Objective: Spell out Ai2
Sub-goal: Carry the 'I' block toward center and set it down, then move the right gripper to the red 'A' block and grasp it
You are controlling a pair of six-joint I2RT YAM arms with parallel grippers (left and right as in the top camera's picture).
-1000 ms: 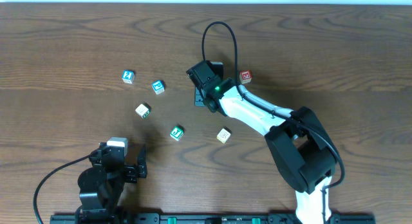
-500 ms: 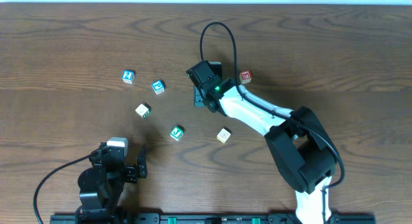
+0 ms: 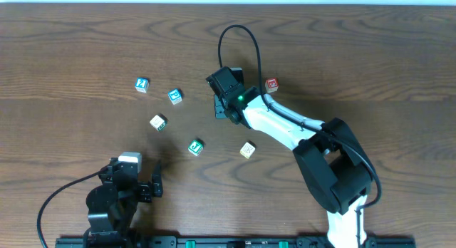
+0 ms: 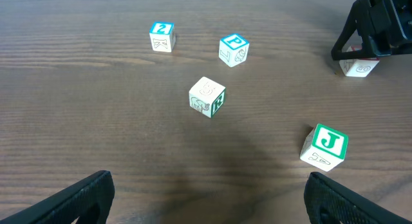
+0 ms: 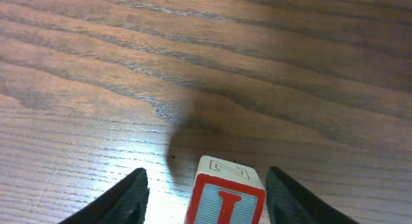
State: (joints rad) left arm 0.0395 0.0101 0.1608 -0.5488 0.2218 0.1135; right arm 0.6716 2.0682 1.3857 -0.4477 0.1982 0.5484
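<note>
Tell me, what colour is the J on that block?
Green, on the J block; the left wrist view shows it best.

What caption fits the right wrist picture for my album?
Open right gripper straddling a red-edged letter block on the wooden table.

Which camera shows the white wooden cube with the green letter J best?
The left wrist view: the white wooden cube with the green J sits close, its letter large and readable. Overhead shows it only as a tiny cube. The right wrist view misses it entirely.
</note>
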